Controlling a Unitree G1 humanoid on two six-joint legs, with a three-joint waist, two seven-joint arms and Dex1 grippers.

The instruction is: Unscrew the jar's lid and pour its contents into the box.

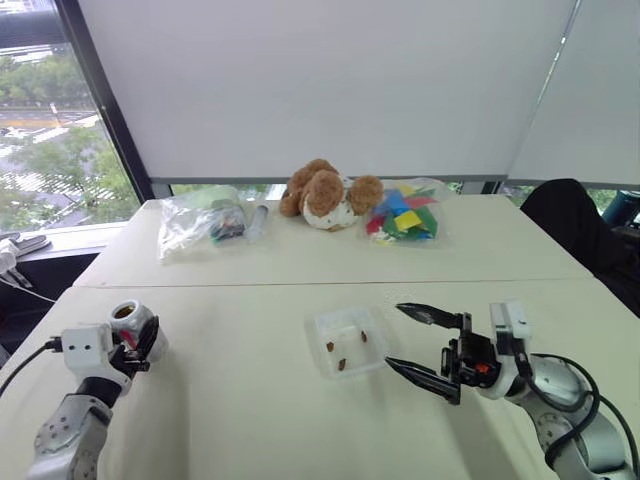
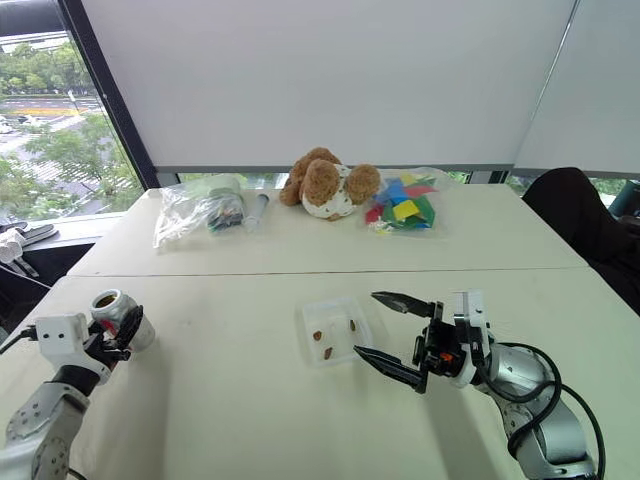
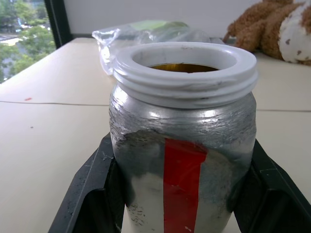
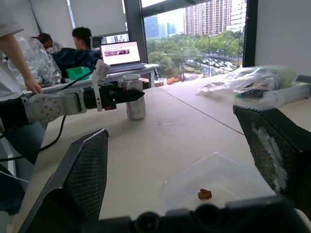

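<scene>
My left gripper [image 1: 143, 343] is shut on the silvery jar [image 1: 132, 321] at the table's far left. The jar [image 3: 182, 136] is upright with a red stripe, and its white threaded mouth is uncovered. The lid is out of view. I cannot tell whether the jar's base touches the table. The clear shallow box [image 1: 318, 322] lies at the table's middle with a few brown pieces of the contents [image 1: 343, 363] in it. Just right of the box, my right gripper [image 1: 394, 335] stands open and empty, its fingers pointing at the box's right edge.
At the table's far side lie a clear bag [image 1: 200, 222], a clear tube [image 1: 257, 218], a brown teddy bear [image 1: 325, 195] and a bag of coloured pieces [image 1: 405, 212]. A dark chair back [image 1: 575, 228] stands at the right. People sit at a far desk [image 4: 80, 41].
</scene>
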